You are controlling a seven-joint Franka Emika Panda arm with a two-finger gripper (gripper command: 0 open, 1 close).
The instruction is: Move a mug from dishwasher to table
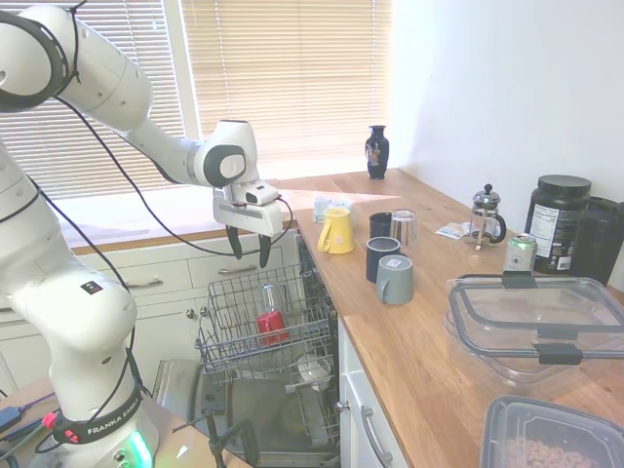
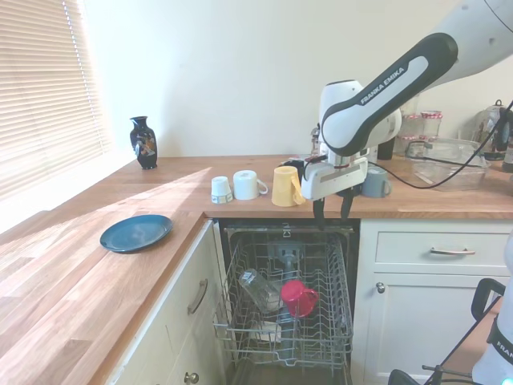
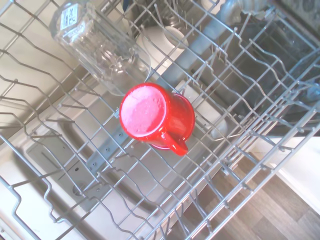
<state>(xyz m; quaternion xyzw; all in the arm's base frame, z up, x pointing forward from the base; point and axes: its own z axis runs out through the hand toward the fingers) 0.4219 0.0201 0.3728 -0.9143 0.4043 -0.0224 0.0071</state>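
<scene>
The red mug (image 1: 272, 326) (image 2: 298, 297) stands upside down in the dishwasher's pulled-out wire rack (image 1: 222, 336) (image 2: 340, 314). Seen from the wrist, the mug (image 3: 154, 118) shows its flat base and a handle pointing to one side. My gripper (image 1: 250, 253) (image 2: 333, 215) hangs open in the air well above the mug, holding nothing and pointing down. The wooden table (image 1: 439, 336) (image 2: 72, 289) runs along both sides of the dishwasher.
A clear glass jar (image 3: 100, 42) (image 2: 258, 287) lies in the rack beside the mug. On the table stand a yellow mug (image 1: 336, 231) (image 2: 286, 186), grey and dark mugs (image 1: 394, 278), white cups (image 2: 248, 184), a blue plate (image 2: 135, 233), a vase (image 1: 377, 152), a French press (image 1: 486, 216) and plastic containers (image 1: 534, 322).
</scene>
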